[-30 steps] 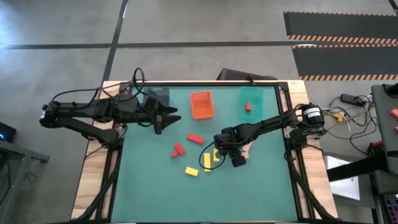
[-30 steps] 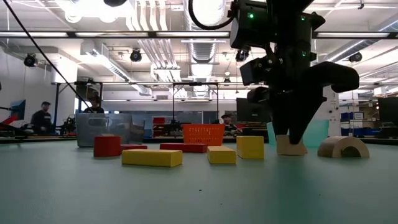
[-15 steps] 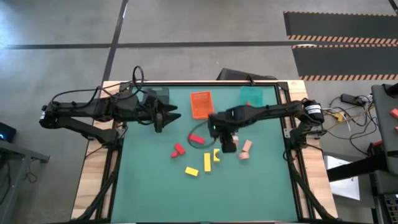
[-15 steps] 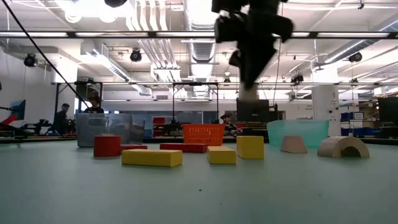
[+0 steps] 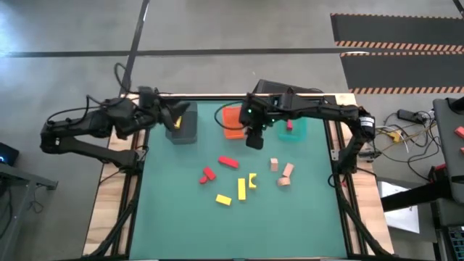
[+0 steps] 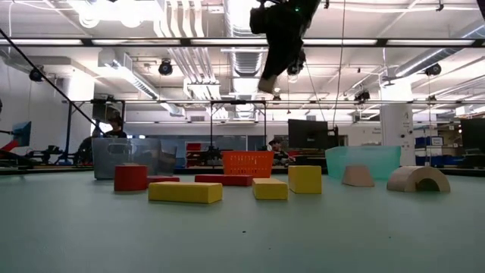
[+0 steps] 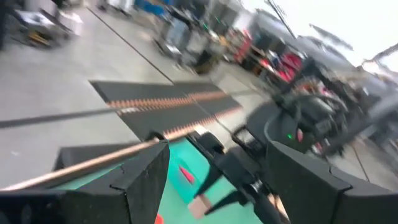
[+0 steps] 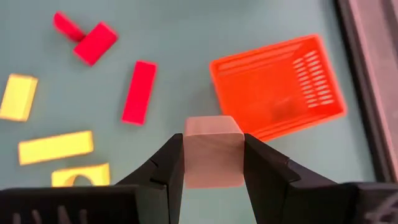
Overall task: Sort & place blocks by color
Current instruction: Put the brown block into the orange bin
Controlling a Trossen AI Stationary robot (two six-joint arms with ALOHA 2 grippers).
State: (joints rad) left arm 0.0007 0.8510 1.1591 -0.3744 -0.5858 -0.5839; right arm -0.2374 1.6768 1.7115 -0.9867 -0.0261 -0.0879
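The right gripper [image 8: 212, 155] is clamped on a pale pinkish-tan cube [image 8: 213, 151], held in the air near the orange tray [image 5: 230, 122] at the bench's far edge — red [image 5: 228, 162] and yellow blocks [image 5: 241, 190] lie mid-bench. The left gripper [image 5: 171, 119], fingers spread wide and holding nothing, hangs over the dark grey tray [image 5: 185, 130] at the far-left corner.

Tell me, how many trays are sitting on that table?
3, in a row along the table's top edge in the high view: a dark grey tray at left, an orange tray in the middle, a teal tray at right. No others seem hidden.
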